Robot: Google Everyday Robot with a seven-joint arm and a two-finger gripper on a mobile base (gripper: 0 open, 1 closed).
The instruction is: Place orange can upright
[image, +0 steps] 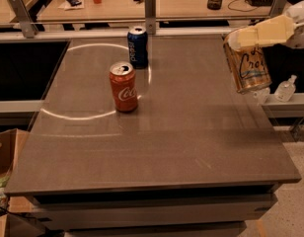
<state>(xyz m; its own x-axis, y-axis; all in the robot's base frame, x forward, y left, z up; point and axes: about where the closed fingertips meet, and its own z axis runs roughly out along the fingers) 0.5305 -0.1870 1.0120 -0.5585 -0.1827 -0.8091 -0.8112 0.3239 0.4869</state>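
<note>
Desk [157,152]: Coca-Cola can [123,87] stands upright left of centre. Orange can [248,68] hangs in the air over the desk's 2 o'clock edge, nearly vertical with a slight tilt, base clear of the top. Pepsi can [137,47] is upright at 12 o'clock from the Coke.

Step in hand: bring the can inboard toward 9 o'clock, square the tilt, lower until the base seats flat, only then release. It's well apart from both other cans.

Gripper [243,37] is at the can's upper end, jaws clamped on it.

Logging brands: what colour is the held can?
Pale orange-gold, dark cursive lettering; orange can in gripper over table's right edge; camera view.
</note>
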